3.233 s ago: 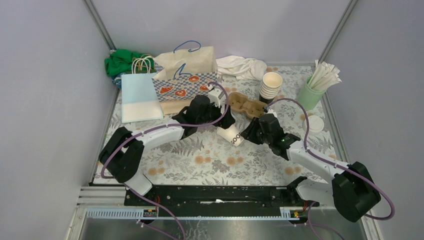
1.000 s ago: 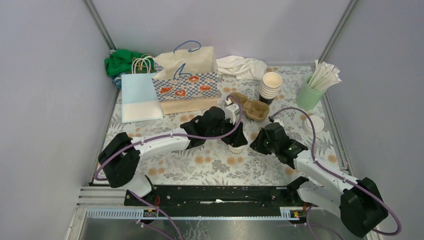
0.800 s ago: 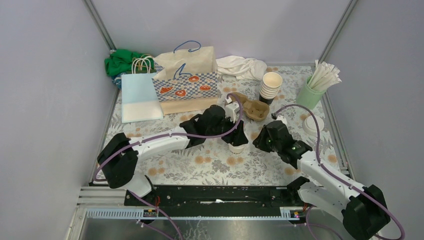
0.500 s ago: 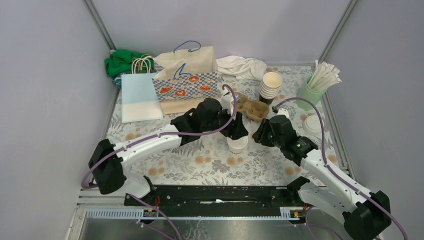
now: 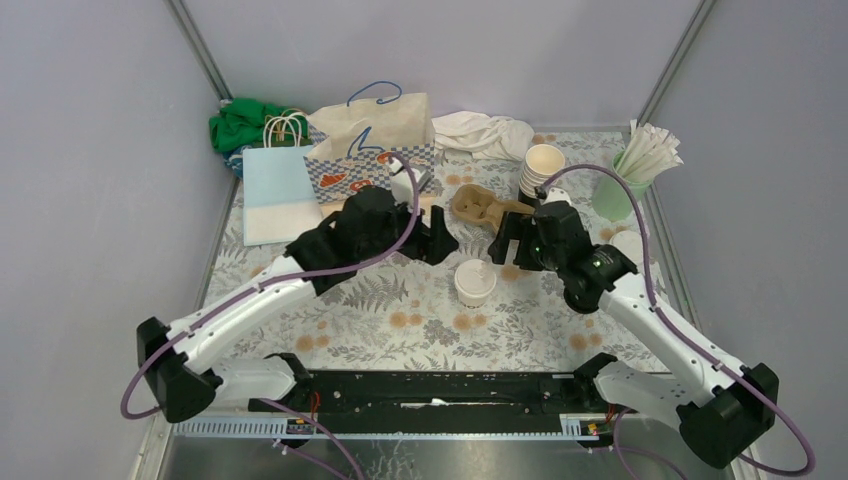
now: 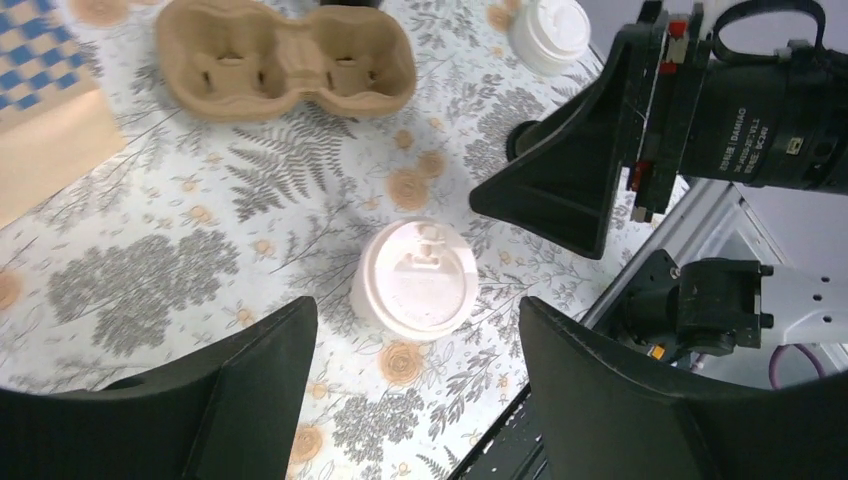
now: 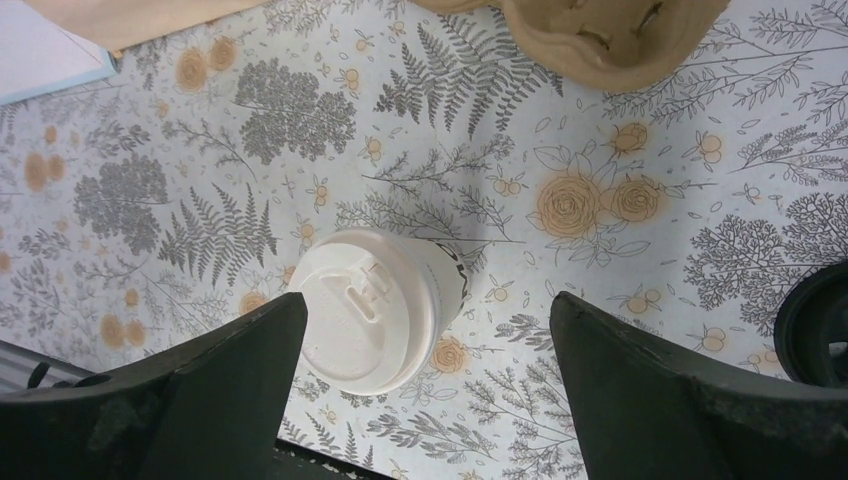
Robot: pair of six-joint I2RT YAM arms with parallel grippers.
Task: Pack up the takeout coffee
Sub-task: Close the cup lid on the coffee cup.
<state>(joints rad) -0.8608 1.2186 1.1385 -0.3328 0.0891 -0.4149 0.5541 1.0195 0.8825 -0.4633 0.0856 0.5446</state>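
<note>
One takeout coffee cup with a white lid stands upright on the flowered tablecloth, and nothing touches it. My left gripper hangs open up and to the left of it. In the left wrist view the lidded cup lies below the wide gap of that gripper. My right gripper is open just right of the cup. In the right wrist view the cup sits near the left finger of the gripper. A stack of unlidded cups stands at the back.
A brown two-hole cup carrier lies just behind the cup. Paper bags stand at the back left. A mint tumbler of straws and white lids are at the right. The table's front edge is close to the cup.
Both grippers have opened and risen off the cup. The left arm has drawn back to the left. The lidded cup now stands by itself.
</note>
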